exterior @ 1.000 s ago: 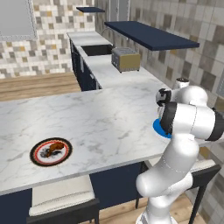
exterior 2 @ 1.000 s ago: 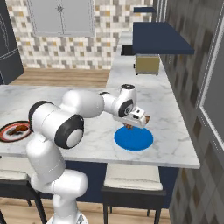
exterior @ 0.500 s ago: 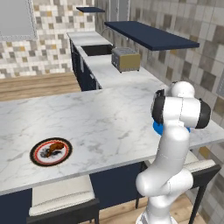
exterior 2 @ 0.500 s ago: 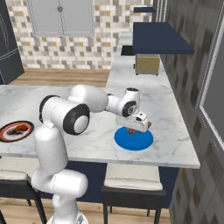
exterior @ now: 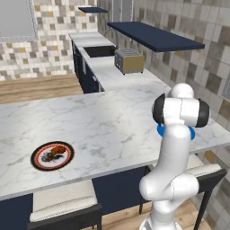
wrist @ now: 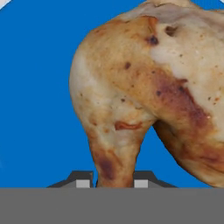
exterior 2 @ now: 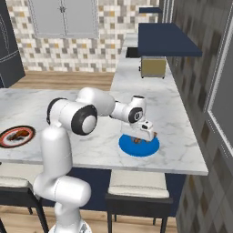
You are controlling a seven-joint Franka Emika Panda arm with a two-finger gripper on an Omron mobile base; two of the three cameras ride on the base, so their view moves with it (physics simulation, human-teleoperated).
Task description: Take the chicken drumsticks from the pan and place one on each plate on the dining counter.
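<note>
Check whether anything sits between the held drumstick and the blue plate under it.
Nothing visible does. The gripper pinches the narrow end of the paler drumstick directly over the blue plate, with bare blue behind the meat. The other drumstick already lies on the red-rimmed plate far along the dining counter.

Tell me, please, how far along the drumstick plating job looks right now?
Done: one drumstick lies on the red-rimmed plate at the left of the dining counter. In hand: the claw is shut on the paler drumstick, low over the blue plate. Left: opening the claw to leave it on that plate, then pulling clear.
</note>
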